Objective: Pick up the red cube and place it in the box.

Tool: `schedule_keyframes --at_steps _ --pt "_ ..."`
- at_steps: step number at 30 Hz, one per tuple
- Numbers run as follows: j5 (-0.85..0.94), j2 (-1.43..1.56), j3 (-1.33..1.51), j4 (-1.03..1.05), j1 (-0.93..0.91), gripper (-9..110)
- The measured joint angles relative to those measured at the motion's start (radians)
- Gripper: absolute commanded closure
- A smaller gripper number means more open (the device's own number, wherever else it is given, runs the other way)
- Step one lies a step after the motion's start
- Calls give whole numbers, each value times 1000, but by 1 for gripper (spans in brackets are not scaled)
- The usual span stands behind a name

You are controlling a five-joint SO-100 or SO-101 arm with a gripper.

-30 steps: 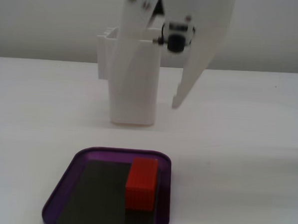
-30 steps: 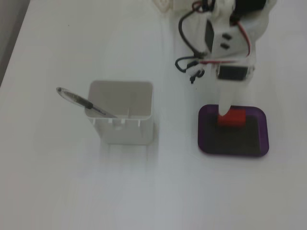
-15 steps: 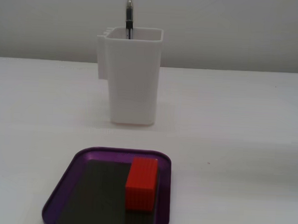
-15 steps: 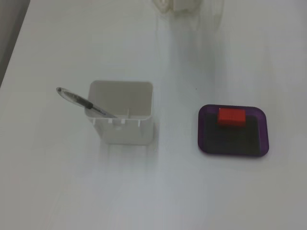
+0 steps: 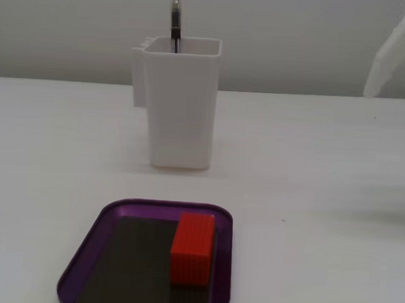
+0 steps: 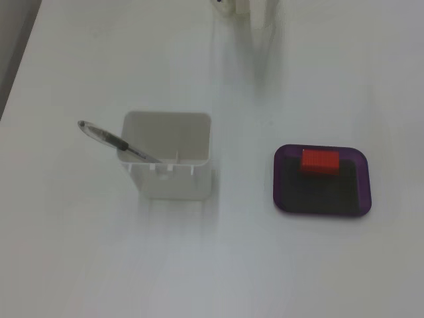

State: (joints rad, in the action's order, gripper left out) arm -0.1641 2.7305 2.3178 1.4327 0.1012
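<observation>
The red cube (image 5: 192,249) stands inside the purple box (image 5: 159,205), on its dark bottom near the right rim. In the other fixed view the cube (image 6: 320,160) sits at the far end of the box (image 6: 277,180). Nothing touches the cube. A blurred white part of my arm (image 5: 391,59) hangs at the upper right, well away from the box and above the table. White arm parts (image 6: 262,13) also show at the top edge of the other fixed view. The gripper's fingers cannot be made out in either view.
A tall white plastic container (image 5: 183,110) stands behind the box, with a pen (image 5: 175,21) sticking out of it. In the other fixed view the container (image 6: 172,182) is left of the box and the pen (image 6: 109,138) leans out to the left.
</observation>
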Motion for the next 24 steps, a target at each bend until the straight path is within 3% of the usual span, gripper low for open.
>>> schedule_keyframes --at_steps 11,17,24 --pt "-2 356 397 -198 -26 80" --pt "-2 405 584 -318 -140 80" --pt "-2 423 710 -354 -147 85"
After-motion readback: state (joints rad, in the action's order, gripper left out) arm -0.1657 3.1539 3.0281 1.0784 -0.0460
